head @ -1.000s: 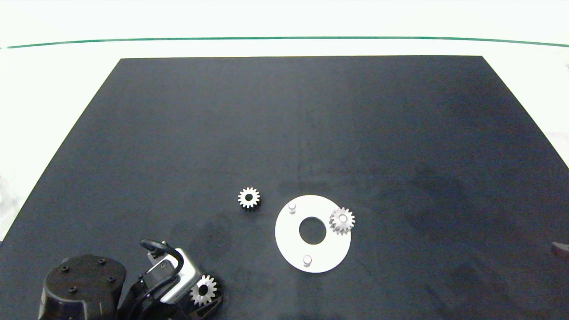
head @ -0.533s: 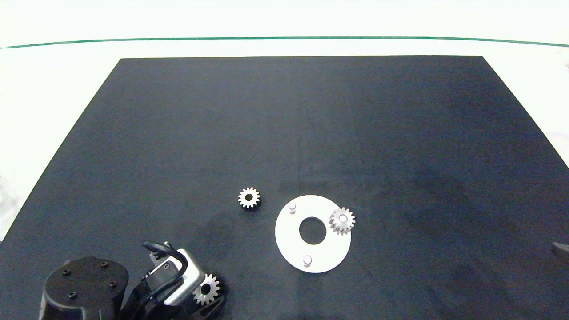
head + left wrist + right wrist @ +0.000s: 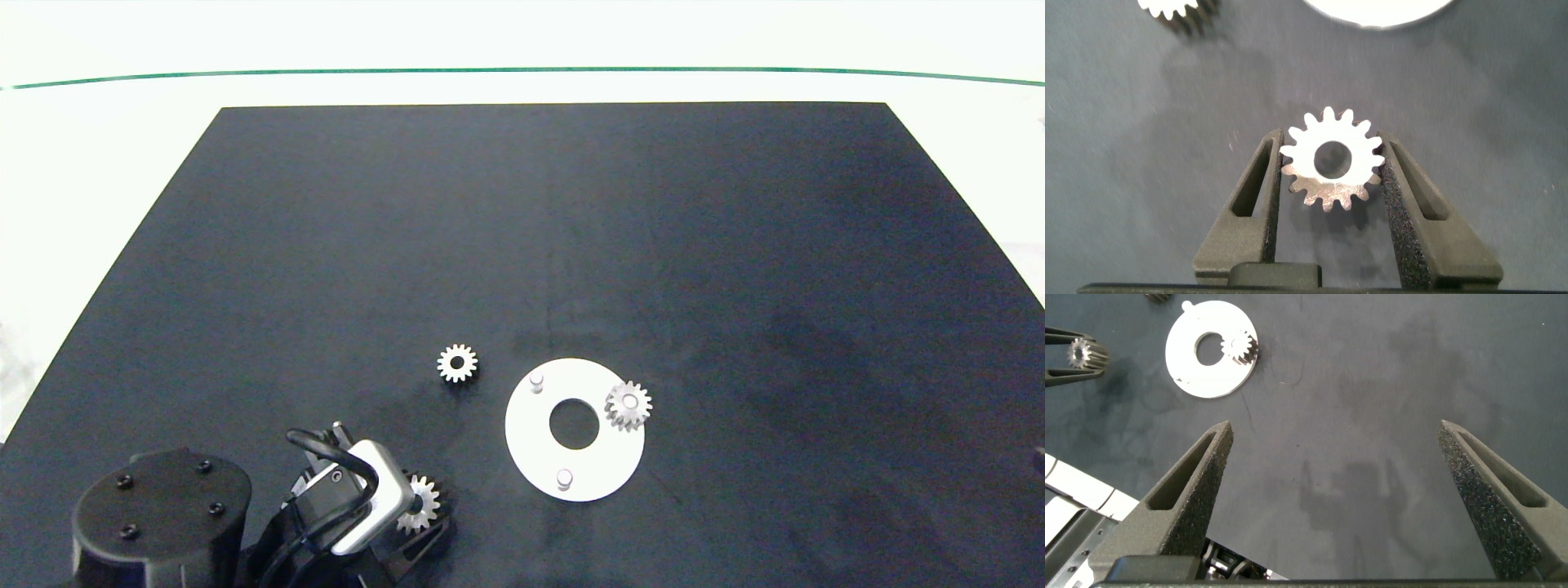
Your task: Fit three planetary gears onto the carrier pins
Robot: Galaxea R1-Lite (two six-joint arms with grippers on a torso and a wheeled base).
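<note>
Three gears total: one [image 3: 629, 405] seated on the disc's [image 3: 539, 441] right-hand pin, one [image 3: 457, 363] loose on the dark surface [image 3: 522, 245] just left of the disc, one [image 3: 1331, 159] pinched between the left claw's [image 3: 1331, 167] pads, hole axis tilted, teeth biting into the foam on both sides. Three pins, two bare: the far-left one [image 3: 536, 380] and the near one [image 3: 564, 477]. Left claw [image 3: 420, 510] sits at the near-left of the surface, closed down to the gear's width. Key relation: from the held gear the disc lies to the right and slightly farther out; the near pin looks the closest target, almost straight across to the right, the far-left pin farther off. Gear hole is still tilted off the pin axis, so my read is the next move is a lateral carry and levelling the gear, then centre hole over pin and drop; small misalignment would leave it perched on the pin top. Left arm is clearly nearer to both bare pins. Right claw [image 3: 1331, 465] is wide open, holds nothing, parked high off to the right, well apart from the disc.
</note>
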